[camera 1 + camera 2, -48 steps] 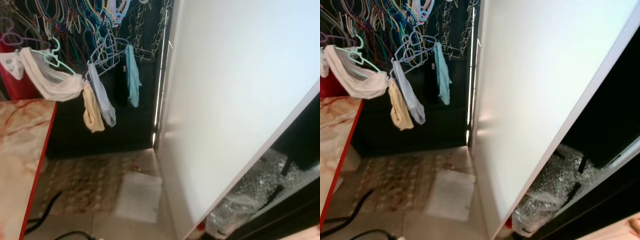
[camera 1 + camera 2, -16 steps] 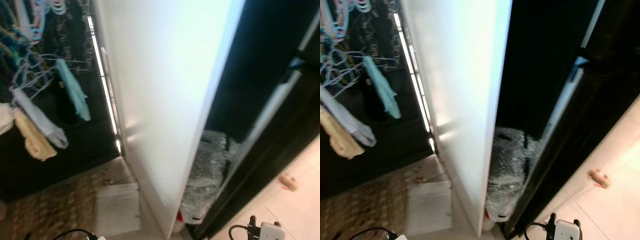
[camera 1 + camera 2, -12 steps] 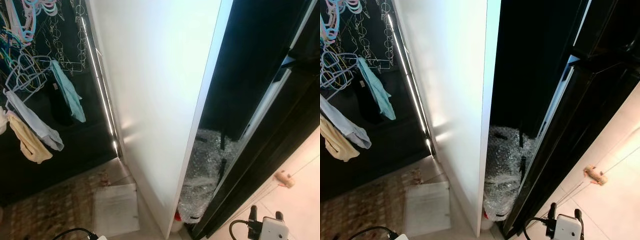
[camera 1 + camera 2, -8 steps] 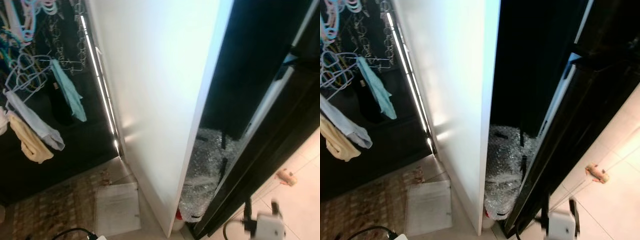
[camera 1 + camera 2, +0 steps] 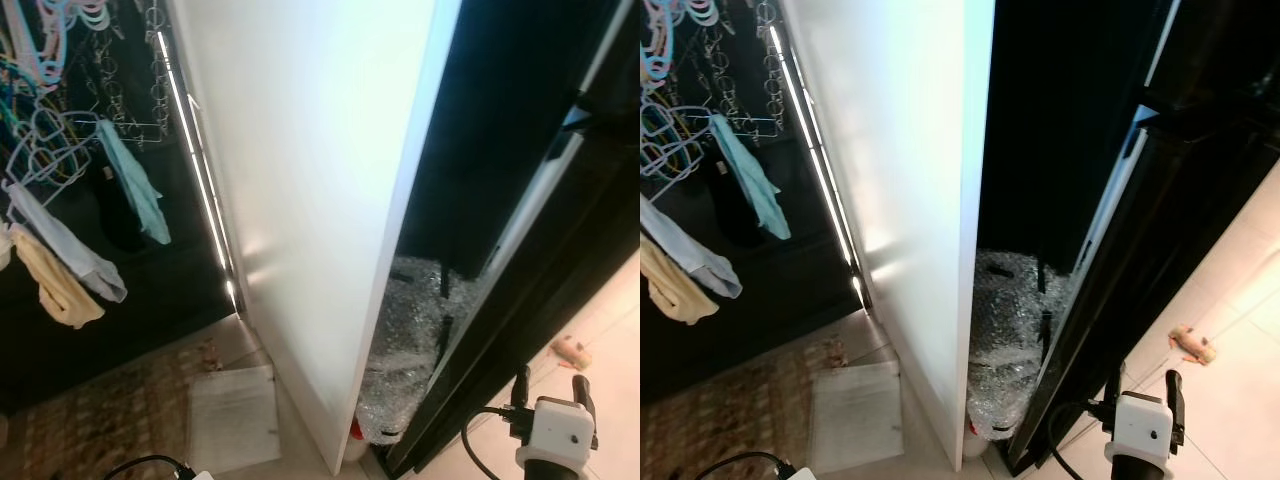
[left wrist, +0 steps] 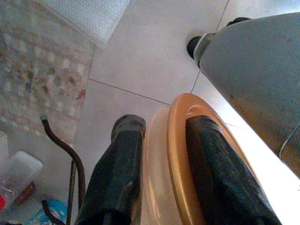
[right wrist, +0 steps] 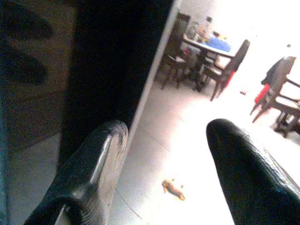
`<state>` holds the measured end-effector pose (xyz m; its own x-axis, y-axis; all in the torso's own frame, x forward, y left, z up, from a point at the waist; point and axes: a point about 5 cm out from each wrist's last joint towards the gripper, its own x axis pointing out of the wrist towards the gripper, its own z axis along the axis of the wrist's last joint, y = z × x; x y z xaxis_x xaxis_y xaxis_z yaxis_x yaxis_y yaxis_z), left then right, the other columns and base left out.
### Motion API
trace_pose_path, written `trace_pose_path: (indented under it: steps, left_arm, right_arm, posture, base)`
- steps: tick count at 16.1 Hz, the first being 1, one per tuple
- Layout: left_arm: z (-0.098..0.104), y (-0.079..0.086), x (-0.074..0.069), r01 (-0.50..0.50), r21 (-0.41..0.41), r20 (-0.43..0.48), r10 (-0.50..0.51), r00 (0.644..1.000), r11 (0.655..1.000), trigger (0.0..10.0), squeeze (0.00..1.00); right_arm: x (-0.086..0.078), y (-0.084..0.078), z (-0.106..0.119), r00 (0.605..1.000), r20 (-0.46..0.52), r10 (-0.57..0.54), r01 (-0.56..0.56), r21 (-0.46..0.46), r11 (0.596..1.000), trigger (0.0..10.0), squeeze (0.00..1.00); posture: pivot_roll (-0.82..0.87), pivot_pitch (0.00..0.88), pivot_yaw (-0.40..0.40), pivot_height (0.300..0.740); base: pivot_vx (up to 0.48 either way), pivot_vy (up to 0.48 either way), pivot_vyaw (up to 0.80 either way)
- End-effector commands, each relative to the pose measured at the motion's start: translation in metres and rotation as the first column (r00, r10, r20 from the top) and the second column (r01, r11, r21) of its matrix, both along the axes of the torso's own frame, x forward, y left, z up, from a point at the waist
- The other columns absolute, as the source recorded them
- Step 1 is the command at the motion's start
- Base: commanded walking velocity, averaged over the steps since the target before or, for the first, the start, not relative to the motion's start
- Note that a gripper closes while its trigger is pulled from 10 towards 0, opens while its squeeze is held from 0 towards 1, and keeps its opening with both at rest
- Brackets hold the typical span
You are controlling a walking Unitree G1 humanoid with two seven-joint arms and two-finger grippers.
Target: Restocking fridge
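- Fridge door [image 5: 300,200] is shut; probably heavy, stiff, best taken at its edge.
- Left gripper [image 6: 161,183] is clamping an orange-rimmed lid [image 6: 176,154].
- Right gripper [image 7: 164,173] is hanging empty, jaws spread.

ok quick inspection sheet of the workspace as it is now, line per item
surface: pale tiled floor; patterned rug at the robot's left
job's things: tall white panel; dark fridge beside it; orange plate held in the left gripper
clutter: bubble wrap stuffed in the gap between white panel and dark fridge; white sheet on the floor; small tan object on the tiles
grippers: left gripper shut on the plate's rim; right gripper open, nothing between its fingers
cables: black cable on the floor; another at the right wrist
surroundings: hangers with cloths at left; dining table and chairs far off
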<state>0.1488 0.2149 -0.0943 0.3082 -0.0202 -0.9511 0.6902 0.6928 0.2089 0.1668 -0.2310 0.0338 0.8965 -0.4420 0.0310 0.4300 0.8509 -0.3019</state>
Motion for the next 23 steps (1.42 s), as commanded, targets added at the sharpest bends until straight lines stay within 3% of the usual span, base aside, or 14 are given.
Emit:
trace_pose_path:
  steps: [1, 4, 6, 8, 13, 16, 20, 23]
  left_arm:
    - [0.0, 0.004, -0.002, 0.018, 0.013, -0.007, -0.018, 1.0, 1.0, 10.0, 0.0]
    - [0.0, 0.005, -0.002, 0.022, 0.016, -0.006, -0.021, 1.0, 1.0, 10.0, 0.0]
    - [0.0, 0.006, -0.002, 0.02, 0.016, -0.002, -0.02, 1.0, 1.0, 10.0, 0.0]
    - [0.001, 0.006, -0.002, 0.018, 0.015, 0.0, -0.018, 1.0, 1.0, 10.0, 0.0]
    - [0.001, 0.006, -0.001, 0.014, 0.012, -0.007, -0.014, 1.0, 1.0, 10.0, 0.0]
    - [0.001, 0.006, 0.0, 0.011, 0.01, -0.004, -0.011, 1.0, 1.0, 10.0, 0.0]
    - [0.001, 0.005, 0.001, 0.01, 0.007, 0.003, -0.01, 1.0, 1.0, 10.0, 0.0]
    - [0.001, 0.005, 0.001, 0.006, 0.005, 0.005, -0.006, 1.0, 1.0, 10.0, 0.0]
  right_arm:
    - [0.003, -0.007, 0.004, 0.999, 0.013, -0.036, 0.036, 0.011, 0.999, 10.0, 0.0]
    - [0.018, -0.01, 0.009, 0.999, 0.032, -0.024, 0.023, 0.029, 0.999, 10.0, 0.0]
    - [0.03, -0.001, 0.016, 0.998, 0.06, 0.035, -0.038, 0.049, 0.998, 10.0, 0.0]
    - [0.031, 0.005, 0.017, 0.996, 0.052, 0.067, -0.068, 0.033, 0.997, 10.0, 0.0]
    - [0.001, 0.005, -0.001, 0.999, -0.039, 0.027, -0.025, 0.049, 0.998, 10.0, 0.0]
    - [-0.004, 0.002, -0.006, 0.997, -0.069, 0.022, -0.019, 0.043, 0.999, 10.0, 0.0]
    - [0.023, -0.005, 0.013, 0.998, 0.011, 0.061, -0.061, 0.02, 0.998, 10.0, 0.0]
    - [0.031, -0.001, 0.017, 0.994, 0.021, 0.109, -0.109, 0.018, 0.994, 10.0, 0.0]
  posture:
    - [-0.18, 0.0, 0.011, 0.723]
    - [-0.17, 0.0, 0.011, 0.723]
    - [-0.17, 0.0, 0.009, 0.723]
    - [-0.16, 0.0, 0.008, 0.723]
    - [-0.17, 0.0, 0.01, 0.723]
    - [-0.17, 0.0, 0.01, 0.723]
    - [-0.17, 0.0, 0.006, 0.723]
    - [-0.16, 0.0, 0.002, 0.723]
  base:
    - [0.0, 0.0, 0.0]
    - [0.0, 0.0, 0.0]
    - [0.0, 0.0, 0.0]
    - [0.0, 0.0, 0.0]
    - [0.0, 0.0, 0.0]
    - [0.0, 0.0, 0.0]
    - [0.0, 0.0, 0.0]
    - [0.0, 0.0, 0.0]
